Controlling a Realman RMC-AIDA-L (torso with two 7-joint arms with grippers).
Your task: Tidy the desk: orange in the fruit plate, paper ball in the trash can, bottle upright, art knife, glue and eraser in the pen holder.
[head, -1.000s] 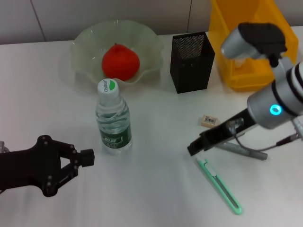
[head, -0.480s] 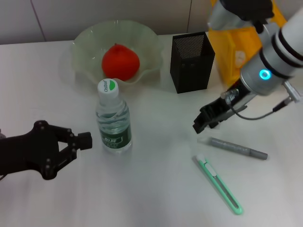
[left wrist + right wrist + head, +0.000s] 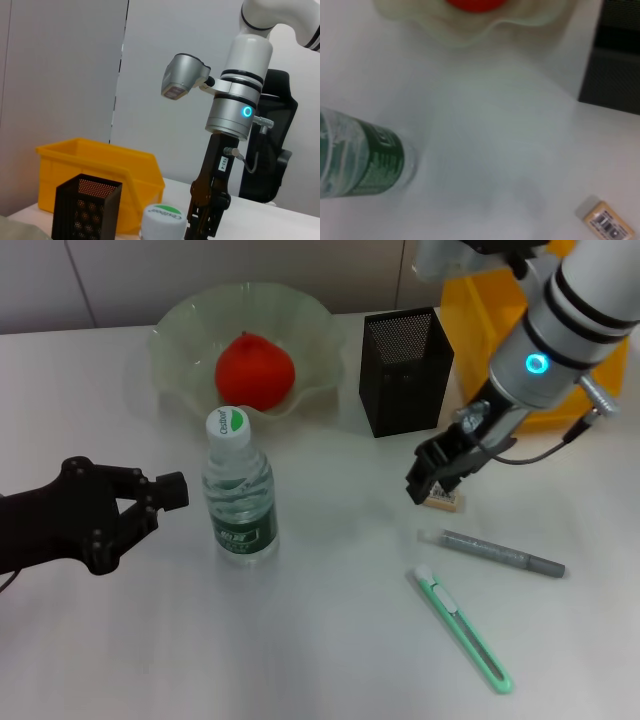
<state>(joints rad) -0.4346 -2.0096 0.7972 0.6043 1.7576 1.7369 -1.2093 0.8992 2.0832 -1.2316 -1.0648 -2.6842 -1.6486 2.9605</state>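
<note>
head view: right pincer [image 3: 432, 483] hangs just over the eraser [image 3: 441, 500], its jaws too dark to judge, toward the counter's [image 3: 330, 640] right edge. left pincer [image 3: 160, 498] nearly closed, beside the upright bottle [image 3: 238, 490].

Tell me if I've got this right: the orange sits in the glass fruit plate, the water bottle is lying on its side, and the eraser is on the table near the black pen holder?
Not quite. The water bottle stands upright, cap up, as the head view shows. The rest holds: the orange sits in the fruit plate, and the eraser lies on the table near the black pen holder, just under the right gripper.
</note>
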